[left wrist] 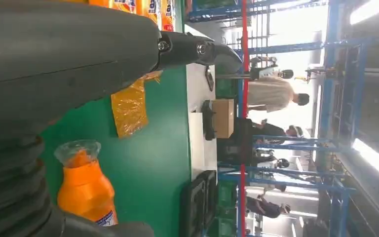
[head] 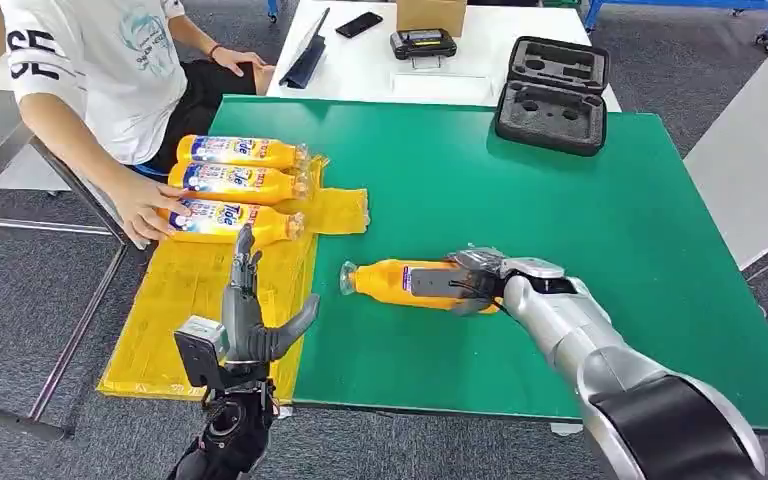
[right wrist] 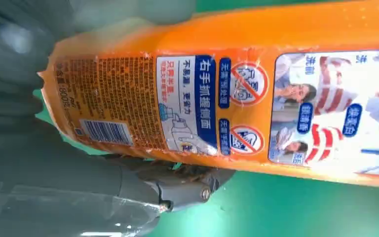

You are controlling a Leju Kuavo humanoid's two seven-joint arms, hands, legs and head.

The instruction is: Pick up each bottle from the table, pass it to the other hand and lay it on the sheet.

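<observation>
Head view: the right hand (head: 470,278) has its fingers wrapped around the base end of 1 orange bottle (head: 400,282) lying on the green table (head: 580,220), cap pointing toward the left hand (head: 250,320). That hand waits upright, fingers apart, holding nothing, just past the bottle's cap and over the edge of the yellow sheet (head: 190,300). Beyond its fingertips, 3 bottles (head: 235,183) already lie side by side on the sheet, with a person's hand (head: 145,208) resting on the nearest. So 3 look done; the 4th is gripped but seemingly not yet lifted or handed over.

Left wrist view: the bottle's capped neck (left wrist: 81,173) lies close beside the empty left hand (left wrist: 69,54).

Right wrist view: the bottle's label (right wrist: 217,108) lies against the grasping right hand (right wrist: 128,182).
</observation>
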